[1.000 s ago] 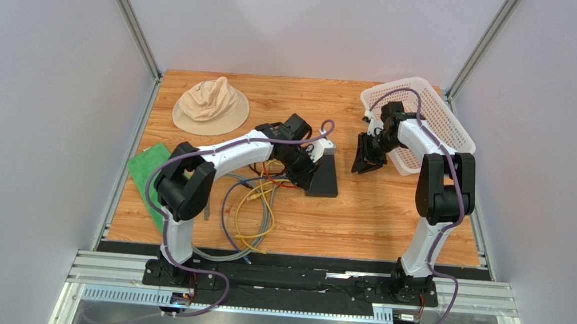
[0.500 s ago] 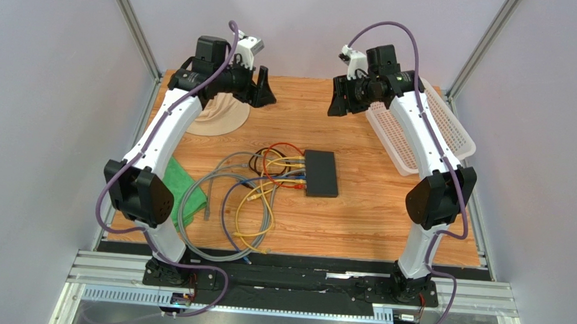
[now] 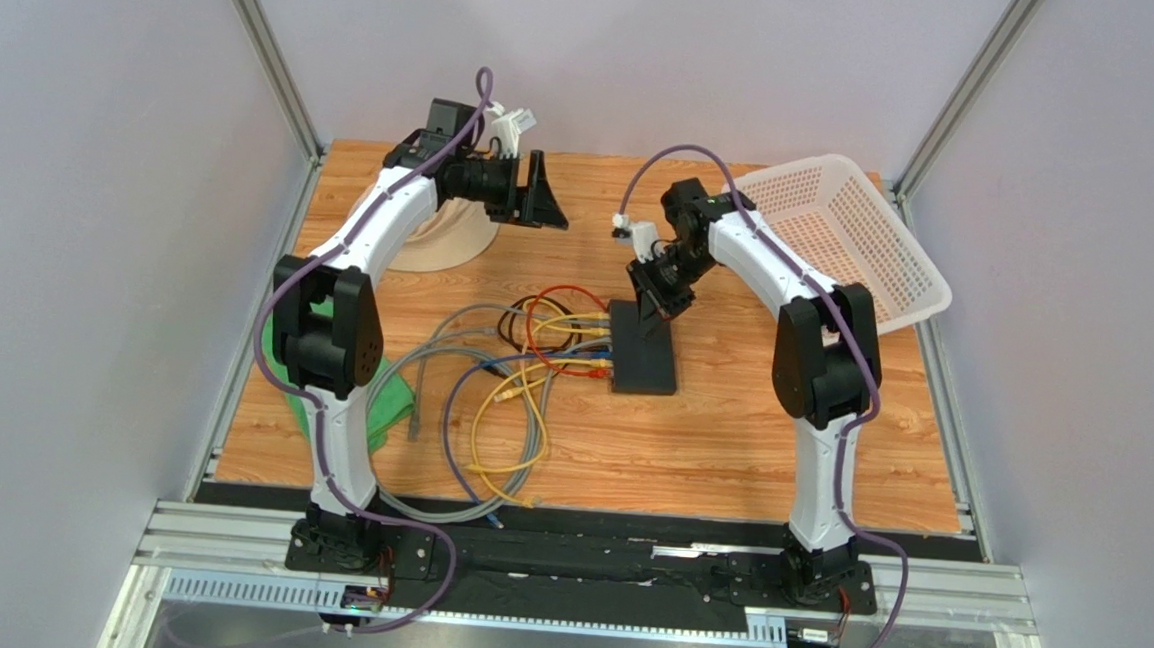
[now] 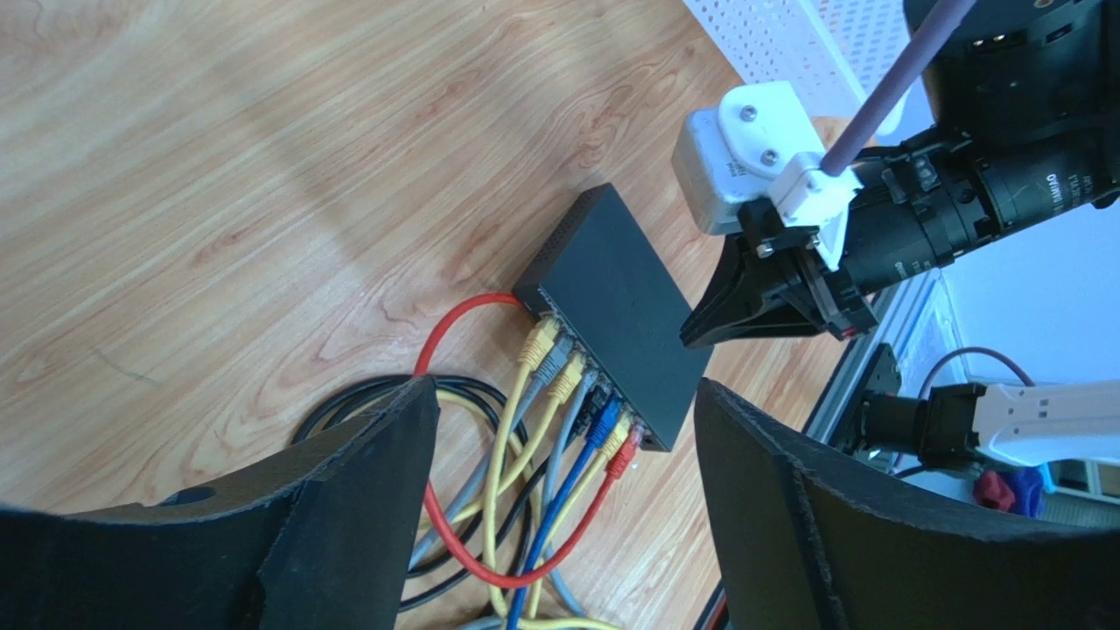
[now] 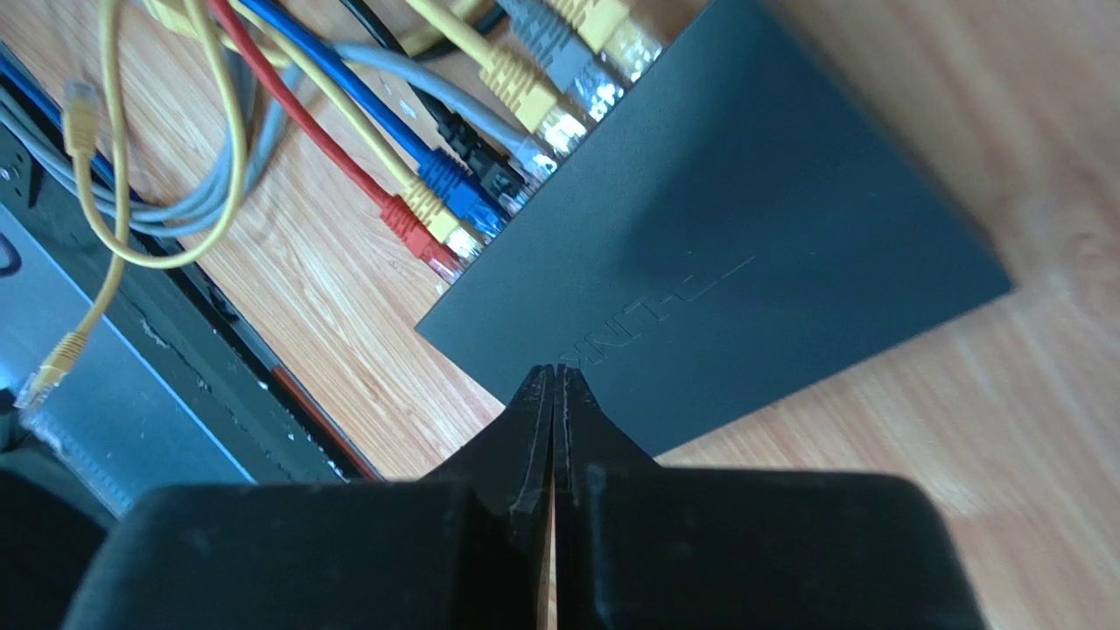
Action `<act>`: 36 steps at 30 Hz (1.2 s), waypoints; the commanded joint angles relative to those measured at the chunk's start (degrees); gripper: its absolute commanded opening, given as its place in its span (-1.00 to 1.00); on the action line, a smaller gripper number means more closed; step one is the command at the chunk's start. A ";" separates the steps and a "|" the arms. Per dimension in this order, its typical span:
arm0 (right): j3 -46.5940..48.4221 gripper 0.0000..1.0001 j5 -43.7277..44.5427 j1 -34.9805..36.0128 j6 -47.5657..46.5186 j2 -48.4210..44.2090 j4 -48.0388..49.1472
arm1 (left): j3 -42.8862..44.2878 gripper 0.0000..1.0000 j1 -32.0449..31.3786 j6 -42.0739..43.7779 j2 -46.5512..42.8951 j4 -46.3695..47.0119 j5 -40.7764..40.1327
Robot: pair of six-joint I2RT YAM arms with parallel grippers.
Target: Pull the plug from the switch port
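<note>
The black switch lies flat mid-table, with several coloured plugs seated in the ports on its left side. My right gripper is shut and empty, its tips hovering just above the switch. My left gripper is raised over the far table, open and empty. Its wrist view looks down between wide fingers at the switch and the plugs.
Loose yellow, grey, red and black cables loop across the table left of the switch. A white basket is tilted at the far right. A beige hat lies far left behind the left arm, and a green cloth sits near left.
My left gripper left the switch, rose to the far table and opened. My right gripper came from the basket, swung high, then descended over the switch and shut.
</note>
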 commanded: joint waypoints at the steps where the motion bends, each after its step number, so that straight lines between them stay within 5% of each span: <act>1: 0.16 -1.00 -1.78 0.76 -0.31 -0.37 4.28 | 2.17 0.53 0.23 -1.98 1.34 2.64 2.15; 7: -3.61 -1.00 3.21 1.47 -3.65 2.71 5.07 | -0.02 0.29 0.23 -4.36 2.57 5.81 3.39; 16: -4.05 -1.00 9.56 1.47 -4.09 8.95 4.36 | -6.09 0.34 -1.09 -2.95 1.34 6.42 1.00; 23: -4.05 -1.00 4.30 -0.28 -2.60 -0.67 5.15 | -7.15 0.21 -2.14 -1.73 3.62 7.12 4.61; 26: -11.04 -1.00 4.28 -2.66 0.74 -13.13 14.61 | -5.74 0.14 -2.32 -0.49 5.03 7.21 5.83; 30: -25.88 -1.00 15.59 -2.84 5.39 -25.46 39.80 | -3.73 0.01 -3.11 -0.76 7.49 8.36 6.90; 32: -29.00 -1.00 19.04 -2.58 10.99 -25.77 44.52 | -1.71 -0.03 -4.60 1.26 9.24 6.34 4.80; 36: -18.84 -1.00 8.53 -2.49 14.44 -15.06 27.61 | 0.41 -0.03 -6.54 2.94 11.01 5.01 3.37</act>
